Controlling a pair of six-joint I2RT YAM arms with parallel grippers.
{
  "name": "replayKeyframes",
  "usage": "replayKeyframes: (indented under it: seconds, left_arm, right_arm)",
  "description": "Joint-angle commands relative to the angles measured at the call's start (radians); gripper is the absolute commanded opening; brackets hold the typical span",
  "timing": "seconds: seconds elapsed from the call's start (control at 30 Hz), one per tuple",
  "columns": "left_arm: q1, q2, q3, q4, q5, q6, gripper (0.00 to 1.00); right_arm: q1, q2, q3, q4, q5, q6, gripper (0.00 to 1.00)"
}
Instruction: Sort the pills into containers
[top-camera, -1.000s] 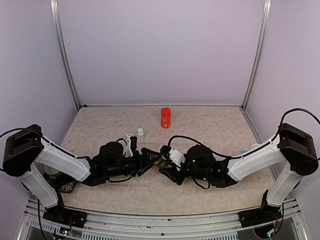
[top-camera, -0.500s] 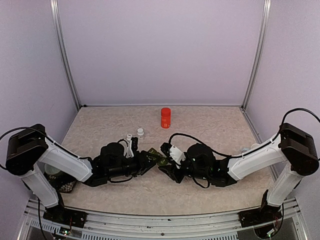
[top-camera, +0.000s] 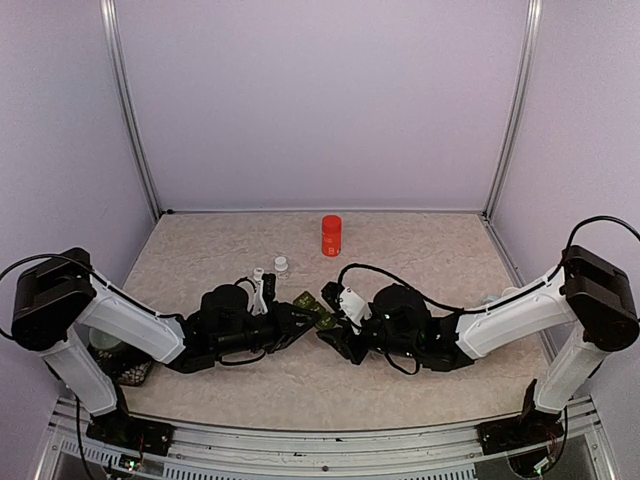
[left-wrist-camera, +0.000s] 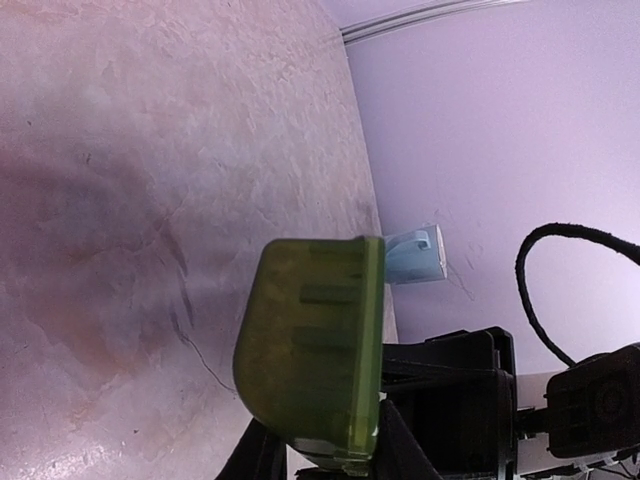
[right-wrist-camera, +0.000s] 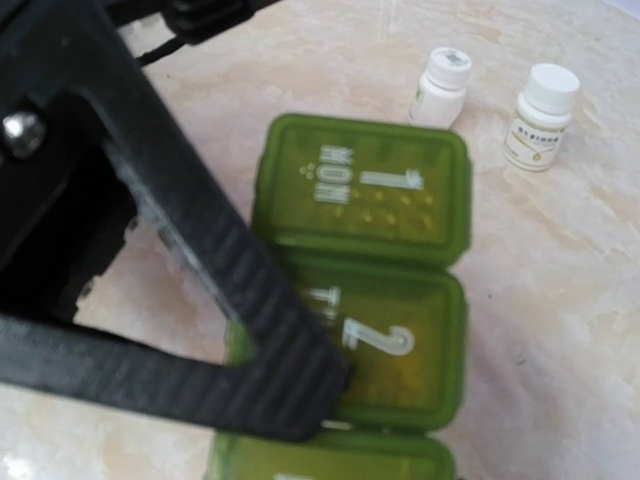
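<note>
At the lower middle of the top view, on the beige mottled table (top-camera: 430, 250), the two arms meet nose to nose. The green pill organizer (top-camera: 314, 309) sits between the left gripper (top-camera: 297, 319) and the right gripper (top-camera: 333, 322).

Left wrist view: the organizer is seen end-on at lower centre, translucent yellow-green, with a shadow on the table to its left. The left fingers (left-wrist-camera: 262, 452) flank its near end at the bottom edge, not clenched on the strip. A pale blue mug (left-wrist-camera: 415, 257) stands just past it, right of centre, at the foot of the lilac wall. The right arm's black body and a looped cable (left-wrist-camera: 560, 240) fill the lower right.

Right wrist view: the organizer runs down the centre with its lids closed. The upper lid reads "MON 1" and the next one "2"; a third is cut off at the bottom edge. One black finger (right-wrist-camera: 250, 330) of the right gripper lies diagonally across the left side of lid 2, its tip on the lid. The other finger isn't visible, so I can't tell whether that side is clamped or just resting.

Elsewhere:
- A white bottle (right-wrist-camera: 541, 115) and a second white bottle (right-wrist-camera: 440, 87) stand upright at the upper right of the right wrist view, near the organizer but apart from it.
- A red bottle (top-camera: 331, 235) stands upright towards the back wall in the top view, well apart from the rest.
</note>
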Motion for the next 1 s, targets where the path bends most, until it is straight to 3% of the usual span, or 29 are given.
replayKeyframes:
  seconds: [0.0, 0.17, 0.23, 0.5, 0.87, 0.97]
  left_arm:
    - [-0.008, -0.021, 0.043, 0.039, 0.019, 0.046, 0.31]
    - [-0.010, -0.064, 0.030, 0.000, 0.007, 0.064, 0.71]
    - [-0.008, -0.080, 0.018, -0.009, 0.000, 0.074, 0.74]
    - [-0.008, -0.077, -0.009, 0.040, 0.003, 0.072, 0.68]
    - [-0.013, -0.080, -0.005, 0.044, 0.009, 0.076, 0.38]
    - [-0.014, -0.082, -0.008, 0.049, 0.009, 0.070, 0.34]
  right_arm:
    - [0.010, -0.027, 0.038, -0.002, -0.079, 0.026, 0.38]
    - [0.009, -0.051, 0.037, -0.031, -0.062, 0.013, 0.38]
    - [0.008, -0.060, 0.029, -0.033, -0.073, 0.007, 0.38]
    - [0.006, -0.105, -0.015, 0.014, -0.151, -0.002, 0.38]
    - [0.004, -0.097, -0.018, -0.003, -0.114, 0.018, 0.39]
    - [0.003, -0.101, -0.020, 0.006, -0.109, 0.024, 0.39]
